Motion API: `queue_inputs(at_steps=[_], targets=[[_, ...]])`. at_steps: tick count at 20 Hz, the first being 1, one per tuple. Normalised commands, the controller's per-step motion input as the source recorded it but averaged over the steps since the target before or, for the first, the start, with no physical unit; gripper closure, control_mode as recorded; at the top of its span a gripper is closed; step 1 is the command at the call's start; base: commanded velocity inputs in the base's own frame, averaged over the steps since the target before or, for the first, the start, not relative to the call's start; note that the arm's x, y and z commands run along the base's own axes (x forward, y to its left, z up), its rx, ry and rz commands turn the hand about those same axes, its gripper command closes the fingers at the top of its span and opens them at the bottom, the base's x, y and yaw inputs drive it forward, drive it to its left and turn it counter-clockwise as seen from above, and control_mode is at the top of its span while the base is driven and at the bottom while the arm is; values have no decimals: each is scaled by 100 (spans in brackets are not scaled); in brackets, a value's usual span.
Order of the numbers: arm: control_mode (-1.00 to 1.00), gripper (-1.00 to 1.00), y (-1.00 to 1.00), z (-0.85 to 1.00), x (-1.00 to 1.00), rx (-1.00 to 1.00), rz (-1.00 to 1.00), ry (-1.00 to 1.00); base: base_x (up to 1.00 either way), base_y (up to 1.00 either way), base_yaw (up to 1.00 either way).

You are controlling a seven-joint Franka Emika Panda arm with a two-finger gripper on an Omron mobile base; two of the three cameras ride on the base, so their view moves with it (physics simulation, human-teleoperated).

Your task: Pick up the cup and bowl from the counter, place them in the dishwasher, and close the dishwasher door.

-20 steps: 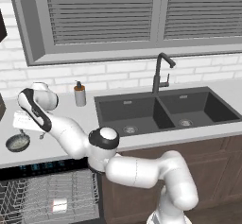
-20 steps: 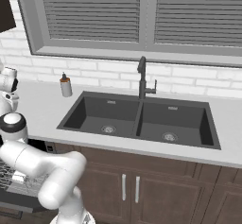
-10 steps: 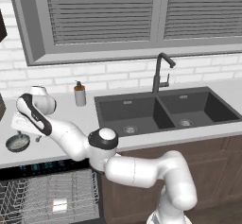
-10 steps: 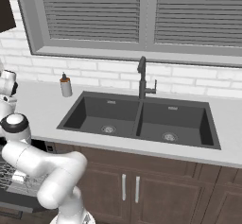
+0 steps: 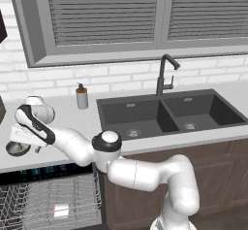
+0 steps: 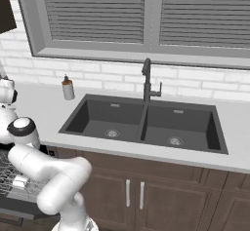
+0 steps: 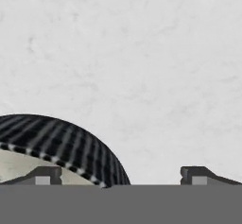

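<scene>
Our gripper [image 7: 120, 175] hangs just above the counter [image 7: 142, 67] with its two dark fingertips [image 7: 45, 175] spread wide apart and nothing between them. In the hand view, one fingertip sits over the pale inside of the bowl [image 7: 71, 142], whose dark ribbed outer wall curves up from the lower left; the other fingertip stands over bare counter beyond the rim. So the jaws straddle the near wall of the bowl, inside and outside.

From the left base view, we see the gripper [image 5: 23, 136] far out to our left, poised over the bowl [image 5: 17, 149], which rests near the counter's front edge, above the open dishwasher [image 5: 48, 200] with its pale wire racks. A soap dispenser [image 5: 82, 96] stands further back, beside the dark double sink [image 5: 164, 115]. We cannot pick out the cup with any certainty; it is most likely the white item in the dishwasher rack.

We judge the bowl to be light, rigid and likely smooth, perhaps ceramic, so it could slip or chip if dropped. The rim is the best place to take hold: one finger inside, one outside, pinching the thin wall, then lifting level.
</scene>
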Motion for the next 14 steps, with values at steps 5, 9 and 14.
queue_inputs(at_steps=[5, 9, 14], targets=[[-100, 100, 6, 0, 0, 0, 2, 8, 0, 0, 0], [-100, 100, 4, 0, 0, 0, 1, 6, 0, 0, 0], [-100, 100, -6, -11, -9, 1, -2, -6, 0, 0, 0]])
